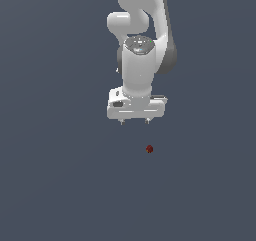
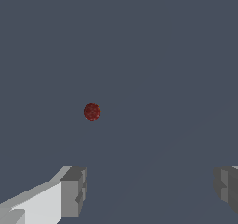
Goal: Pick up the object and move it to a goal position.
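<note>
The object [image 1: 149, 148] is a tiny dark red roundish blob lying on the flat grey surface, slightly toward the exterior view's right of the arm. My white gripper [image 1: 134, 121] hangs above it, pointing down, its two short fingertips spread apart and nothing between them. In the wrist view the object [image 2: 92, 111] shows as a speckled red ball ahead of the gripper [image 2: 151, 188], well clear of both grey finger pads [image 2: 74, 190]. The gripper is open and does not touch the object.
A plain dark grey-blue surface [image 1: 55, 185] fills both views. The white arm [image 1: 142, 30] rises toward the top of the exterior view. Nothing else shows.
</note>
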Robot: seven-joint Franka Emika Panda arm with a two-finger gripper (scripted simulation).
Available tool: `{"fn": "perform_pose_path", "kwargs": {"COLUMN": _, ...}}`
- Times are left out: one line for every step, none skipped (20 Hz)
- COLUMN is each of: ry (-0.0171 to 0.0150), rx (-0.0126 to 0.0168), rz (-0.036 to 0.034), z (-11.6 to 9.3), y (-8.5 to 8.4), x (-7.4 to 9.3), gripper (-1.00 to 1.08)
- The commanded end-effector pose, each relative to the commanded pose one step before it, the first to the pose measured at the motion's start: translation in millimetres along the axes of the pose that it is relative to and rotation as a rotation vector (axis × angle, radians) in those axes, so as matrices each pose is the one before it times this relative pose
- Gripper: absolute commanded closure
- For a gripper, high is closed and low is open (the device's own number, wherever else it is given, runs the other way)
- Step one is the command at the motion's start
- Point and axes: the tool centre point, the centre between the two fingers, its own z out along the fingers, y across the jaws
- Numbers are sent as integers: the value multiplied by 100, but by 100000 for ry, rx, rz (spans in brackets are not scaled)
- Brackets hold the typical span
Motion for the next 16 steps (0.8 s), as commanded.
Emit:
{"fn": "perform_pose_path", "kwargs": {"ry": 0, "rx": 0, "rz": 0, "z": 0, "y": 1, "x": 0, "gripper": -92}}
{"fn": "perform_pose_path", "kwargs": {"ry": -43, "rx": -6, "rz": 54, "z": 22, "y": 13, "x": -11, "gripper": -92}}
{"fn": "perform_pose_path", "kwargs": {"ry": -141, "rx": -16, "rz": 179, "z": 73, "y": 53, "x": -30, "gripper": -92}}
{"fn": "perform_pose_path", "kwargs": {"ry": -223, "rx": -25, "rz": 288, "z": 114, "y": 81, "x": -51, "gripper": -92}}
{"fn": "perform_pose_path", "kwargs": {"ry": -314, "rx": -37, "rz": 415, "z": 160, "y": 118, "x": -70, "gripper": -92}}
{"fn": "perform_pose_path", "kwargs": {"ry": -393, "rx": -49, "rz": 540, "z": 200, "y": 148, "x": -89, "gripper": -92}}
{"fn": "perform_pose_path", "kwargs": {"ry": -461, "rx": -60, "rz": 672, "z": 233, "y": 177, "x": -105, "gripper": -92}}
{"fn": "perform_pose_path", "kwargs": {"ry": -408, "rx": -55, "rz": 646, "z": 204, "y": 162, "x": -94, "gripper": -92}}
{"fn": "perform_pose_path", "kwargs": {"ry": -308, "rx": -42, "rz": 543, "z": 151, "y": 125, "x": -74, "gripper": -92}}
{"fn": "perform_pose_path", "kwargs": {"ry": -215, "rx": -28, "rz": 438, "z": 103, "y": 93, "x": -53, "gripper": -92}}
{"fn": "perform_pose_path", "kwargs": {"ry": -123, "rx": -14, "rz": 315, "z": 57, "y": 57, "x": -33, "gripper": -92}}
{"fn": "perform_pose_path", "kwargs": {"ry": -40, "rx": -2, "rz": 178, "z": 15, "y": 28, "x": -13, "gripper": -92}}
{"fn": "perform_pose_path", "kwargs": {"ry": 0, "rx": 0, "rz": 0, "z": 3, "y": -1, "x": 12, "gripper": -92}}
{"fn": "perform_pose_path", "kwargs": {"ry": 97, "rx": 12, "rz": -239, "z": -49, "y": -50, "x": 12, "gripper": -92}}
{"fn": "perform_pose_path", "kwargs": {"ry": 30, "rx": -8, "rz": -351, "z": -2, "y": -30, "x": 21, "gripper": -92}}
{"fn": "perform_pose_path", "kwargs": {"ry": -9, "rx": -22, "rz": -493, "z": 27, "y": -31, "x": 20, "gripper": -92}}
